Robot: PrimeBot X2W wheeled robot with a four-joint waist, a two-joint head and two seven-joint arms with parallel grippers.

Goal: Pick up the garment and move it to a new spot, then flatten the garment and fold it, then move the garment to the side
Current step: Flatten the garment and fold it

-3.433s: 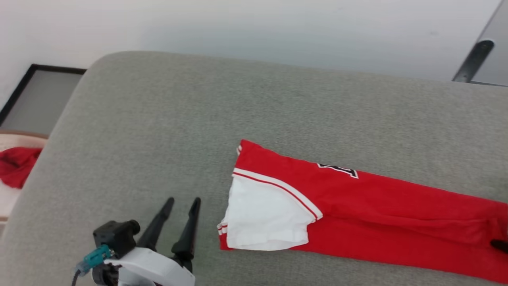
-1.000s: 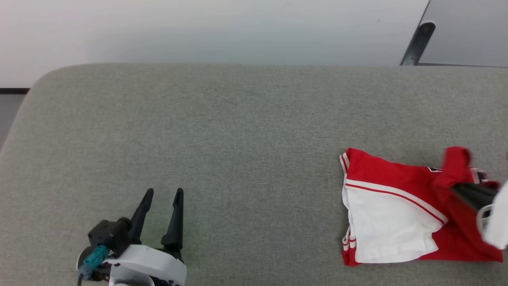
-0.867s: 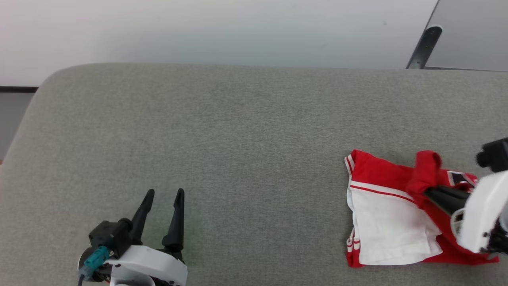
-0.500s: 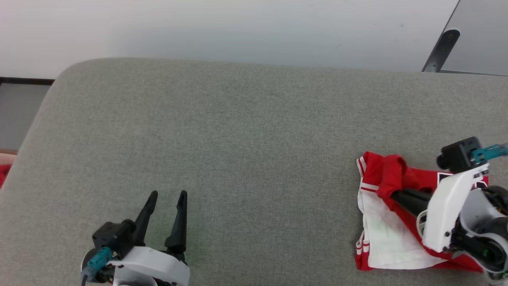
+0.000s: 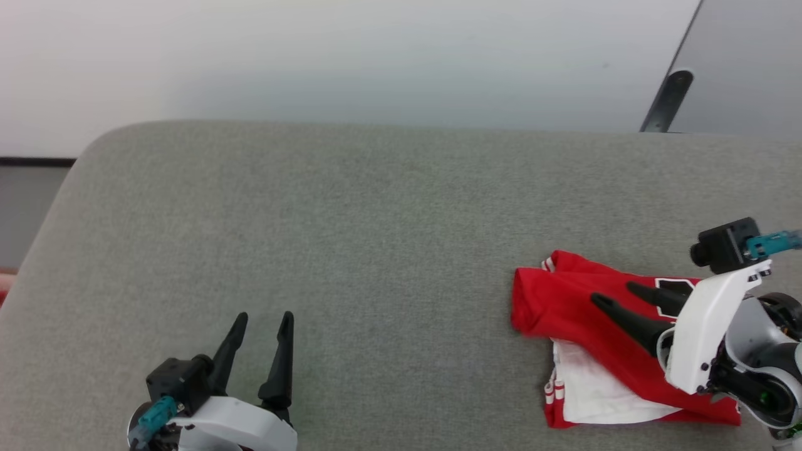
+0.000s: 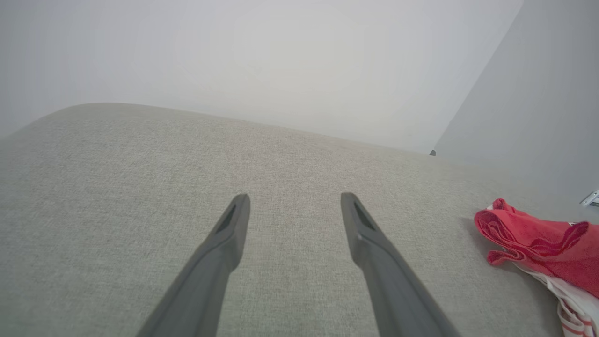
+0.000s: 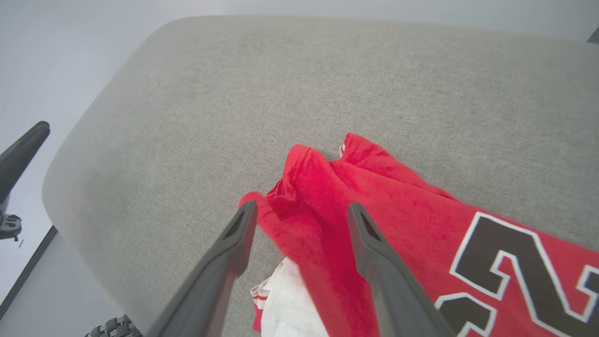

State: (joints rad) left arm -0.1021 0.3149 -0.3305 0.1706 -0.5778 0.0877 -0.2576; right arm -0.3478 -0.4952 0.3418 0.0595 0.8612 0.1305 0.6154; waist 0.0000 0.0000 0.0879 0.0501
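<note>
Garment sits at the right end of the grey upholstered surface, in front of my right arm and well apart from the left one. It lies as a short folded stack: a red layer is draped over the white sleeve, and part of the black number print faces up. I read the red flap as a fold just laid across, which would explain the bunched, rolled edge on the side nearest the left arm in the left wrist view.

My right gripper hangs just over that flap with its jaws spread wide and nothing pinched. The red cloth lies slack below and between the fingers, so I take this as the release at the end of the fold. My left gripper is parked low over bare upholstery, jaws wide and holding nothing. I judge it is being kept clear of the fold.

A second ago the right fingers were closed on a raised pinch of red cloth, and most of the white sleeve was uncovered. Now the pinch is let go and the red layer covers the upper sleeve. A few seconds back the shirt lay as one long strip. The head camera has shifted too. The left gripper's pose is unchanged.
</note>
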